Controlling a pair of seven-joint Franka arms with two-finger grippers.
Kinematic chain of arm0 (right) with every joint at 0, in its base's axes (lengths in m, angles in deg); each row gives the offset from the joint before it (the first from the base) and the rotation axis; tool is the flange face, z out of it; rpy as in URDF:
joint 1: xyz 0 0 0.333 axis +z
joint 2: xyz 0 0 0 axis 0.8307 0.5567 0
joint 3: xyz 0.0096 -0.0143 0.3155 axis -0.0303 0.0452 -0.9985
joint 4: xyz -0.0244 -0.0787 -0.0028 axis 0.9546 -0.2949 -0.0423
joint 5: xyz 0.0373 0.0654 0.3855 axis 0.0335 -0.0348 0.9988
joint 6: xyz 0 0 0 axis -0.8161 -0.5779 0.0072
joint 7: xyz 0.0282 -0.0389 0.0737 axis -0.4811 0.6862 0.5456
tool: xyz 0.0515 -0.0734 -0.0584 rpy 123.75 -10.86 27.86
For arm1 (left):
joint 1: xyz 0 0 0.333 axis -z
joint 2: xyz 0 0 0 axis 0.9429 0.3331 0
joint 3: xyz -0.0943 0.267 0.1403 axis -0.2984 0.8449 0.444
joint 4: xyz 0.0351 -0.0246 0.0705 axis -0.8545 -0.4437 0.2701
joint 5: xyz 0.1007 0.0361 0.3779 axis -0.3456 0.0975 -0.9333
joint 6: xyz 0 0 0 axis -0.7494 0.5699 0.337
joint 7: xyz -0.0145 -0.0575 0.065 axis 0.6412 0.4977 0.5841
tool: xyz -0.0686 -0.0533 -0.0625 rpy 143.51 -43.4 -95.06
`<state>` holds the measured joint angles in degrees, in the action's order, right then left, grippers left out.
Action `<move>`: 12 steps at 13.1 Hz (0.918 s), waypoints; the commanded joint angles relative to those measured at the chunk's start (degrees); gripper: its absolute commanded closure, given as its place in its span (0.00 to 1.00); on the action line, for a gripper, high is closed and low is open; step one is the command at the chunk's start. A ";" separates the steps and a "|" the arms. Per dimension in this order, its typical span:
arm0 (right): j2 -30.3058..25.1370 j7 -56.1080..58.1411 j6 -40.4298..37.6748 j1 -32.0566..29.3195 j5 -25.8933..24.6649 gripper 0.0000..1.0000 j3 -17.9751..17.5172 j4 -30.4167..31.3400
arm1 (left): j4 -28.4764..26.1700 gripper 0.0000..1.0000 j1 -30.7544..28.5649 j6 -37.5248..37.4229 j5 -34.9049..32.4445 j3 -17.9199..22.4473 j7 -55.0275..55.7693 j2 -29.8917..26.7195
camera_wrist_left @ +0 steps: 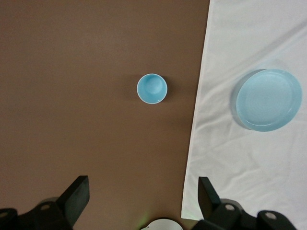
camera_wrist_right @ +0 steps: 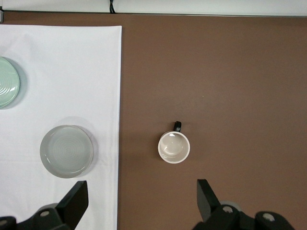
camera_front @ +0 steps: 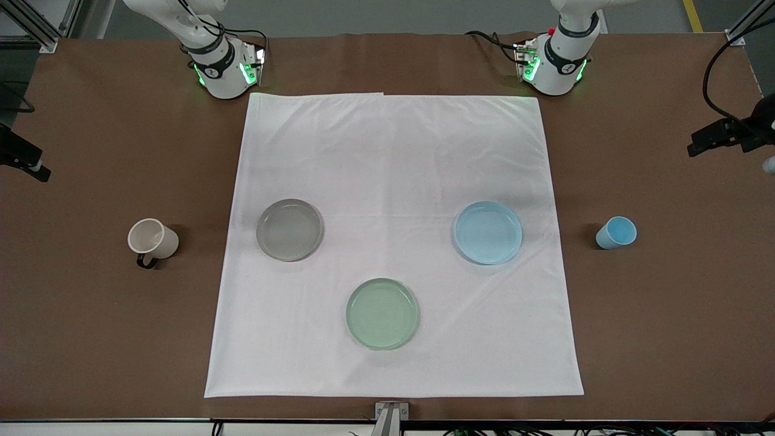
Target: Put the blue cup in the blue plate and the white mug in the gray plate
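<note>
The blue cup (camera_front: 616, 232) stands on the bare brown table toward the left arm's end, beside the cloth; it also shows in the left wrist view (camera_wrist_left: 152, 88). The blue plate (camera_front: 488, 232) lies empty on the white cloth, also in the left wrist view (camera_wrist_left: 266, 99). The white mug (camera_front: 152, 240) stands on the brown table toward the right arm's end, black handle toward the front camera; it also shows in the right wrist view (camera_wrist_right: 173, 146). The gray plate (camera_front: 289, 229) lies empty on the cloth, also in the right wrist view (camera_wrist_right: 66, 151). My left gripper (camera_wrist_left: 144, 189) is open, high over the table by the cup. My right gripper (camera_wrist_right: 142, 191) is open, high by the mug.
A pale green plate (camera_front: 382, 313) lies on the white cloth (camera_front: 393, 151), nearer the front camera than the other two plates. Both arm bases (camera_front: 221, 66) stand along the table's back edge. Brown table surface surrounds the cloth.
</note>
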<state>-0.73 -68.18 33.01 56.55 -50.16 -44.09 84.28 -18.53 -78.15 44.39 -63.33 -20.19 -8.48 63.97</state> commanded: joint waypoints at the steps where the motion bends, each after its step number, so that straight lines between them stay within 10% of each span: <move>1: 3.31 -0.95 -0.22 -0.47 -0.21 0.00 -0.44 -1.04 | -8.73 0.00 -2.23 9.73 -1.51 -0.34 -0.91 0.11; 6: 8.68 -0.60 -0.14 -1.08 0.13 0.00 -0.44 -1.04 | -22.72 0.00 -6.71 33.55 -3.54 -0.51 -1.09 5.63; 12: 15.52 -0.42 3.81 -2.22 -2.41 0.00 -0.26 1.24 | -23.89 0.17 -7.07 43.79 -3.01 -0.60 0.15 14.87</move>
<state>10.81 -68.18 34.56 55.67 -51.47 -43.83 84.97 -42.65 -84.86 87.75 -65.83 -20.26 -8.71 78.34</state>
